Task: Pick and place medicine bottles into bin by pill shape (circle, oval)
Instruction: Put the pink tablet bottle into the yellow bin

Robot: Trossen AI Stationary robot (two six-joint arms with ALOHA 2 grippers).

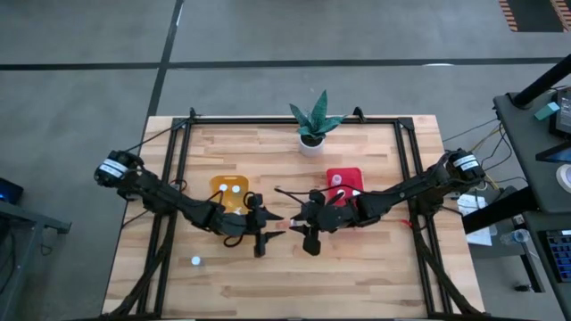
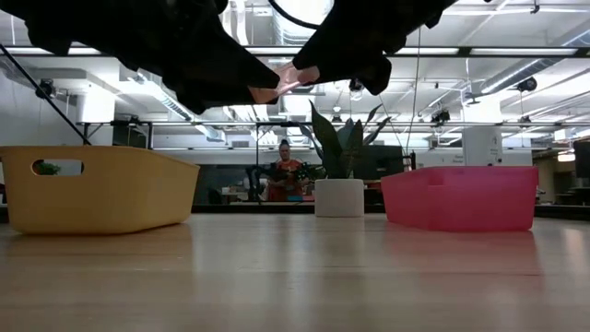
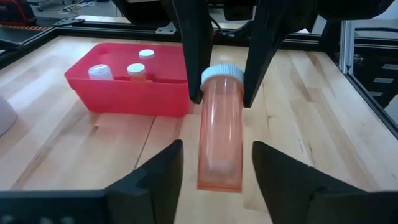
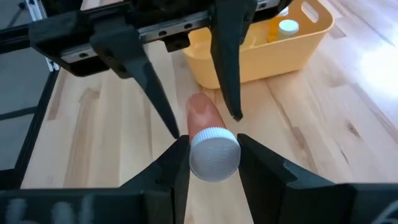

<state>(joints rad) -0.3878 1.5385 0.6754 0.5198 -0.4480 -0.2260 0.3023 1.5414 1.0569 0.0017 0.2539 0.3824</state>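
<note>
Above mid-table, between the yellow bin (image 1: 229, 193) and red bin (image 1: 343, 184), an orange-tinted bottle (image 3: 219, 134) with white ribbed cap (image 4: 214, 153) hangs level in the air. Right gripper (image 3: 222, 93) is clamped on the cap end; left gripper (image 3: 214, 163) stands spread around the base, not touching. Bare wood all round, one bottle (image 1: 195, 261) near the front-left edge.

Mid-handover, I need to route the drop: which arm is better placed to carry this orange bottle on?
Left, probably. The right gripper is clamped on the orange bottle at its white cap, and the yellow bin lies beside the left arm. The left gripper is closing around the bottle's base, not gripping yet.
</note>
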